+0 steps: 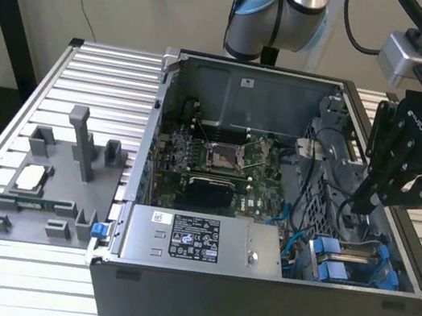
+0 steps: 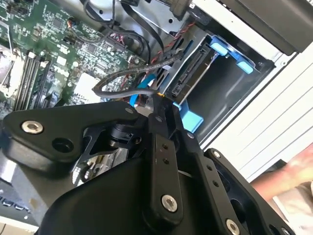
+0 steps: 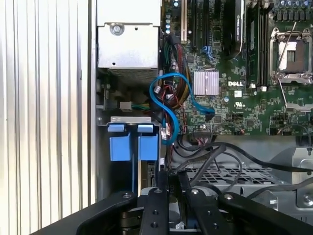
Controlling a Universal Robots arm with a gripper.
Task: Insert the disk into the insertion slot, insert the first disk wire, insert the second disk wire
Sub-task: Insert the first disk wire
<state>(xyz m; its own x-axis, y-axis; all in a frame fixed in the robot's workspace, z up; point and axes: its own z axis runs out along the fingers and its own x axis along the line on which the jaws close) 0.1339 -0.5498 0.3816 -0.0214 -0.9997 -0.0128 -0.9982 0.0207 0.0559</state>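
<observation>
The disk [image 1: 338,269], in its bright blue carrier, sits inside the insertion slot [image 1: 399,258] at the case's near corner on the exterior view's right. Its blue tabs [image 3: 133,146] show in the first wrist view. Its dark connector edge [image 2: 191,73] shows in the second wrist view. My gripper [image 1: 356,204] hangs inside the case just above the slot. Its fingertips [image 2: 159,100] are drawn together on a thin black disk wire [image 2: 117,77] that loops towards the motherboard. The wire's end stands close to the disk's connector; I cannot tell whether it is seated.
A silver power-supply box [image 1: 204,243] lies along the case's near wall. The motherboard [image 1: 219,159] with its CPU socket fills the case floor. A light blue cable [image 3: 166,98] curls beside the disk. A grey fixture [image 1: 50,187] stands on the slatted table. A hand [image 2: 293,174] shows outside the case.
</observation>
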